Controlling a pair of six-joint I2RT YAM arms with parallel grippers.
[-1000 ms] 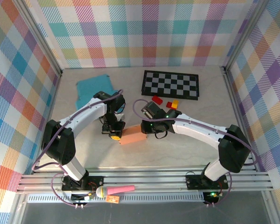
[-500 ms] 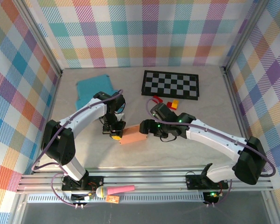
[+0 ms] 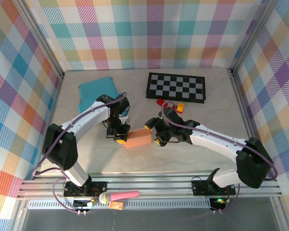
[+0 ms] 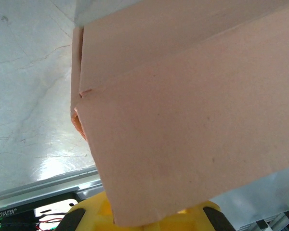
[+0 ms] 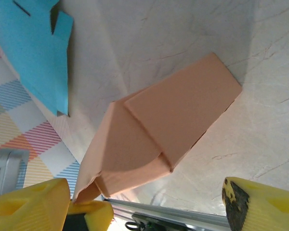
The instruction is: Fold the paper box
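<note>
The salmon paper box (image 3: 137, 139) lies partly folded on the table's middle, long side running left to right. My left gripper (image 3: 119, 140) is shut on its left end; in the left wrist view the box (image 4: 183, 106) covers most of the frame, and its edge runs down into the yellow jaws of the left gripper (image 4: 144, 222). My right gripper (image 3: 157, 136) stands open at the box's right end. In the right wrist view the box (image 5: 168, 120) lies ahead of the wide-spread right gripper (image 5: 144, 207), and its near corner sits beside the left finger (image 5: 29, 202).
A blue paper sheet (image 3: 97, 91) lies at the back left, also seen at the upper left in the right wrist view (image 5: 33, 53). A checkerboard (image 3: 176, 87) lies at the back, with a red block (image 3: 161, 102) and a yellow block (image 3: 180, 107) in front of it. A pink-handled tool (image 3: 120, 196) rests on the front rail.
My right gripper has opened and let go of the box's right end, shifting slightly right and toward the front. The left gripper and the box have stayed put.
</note>
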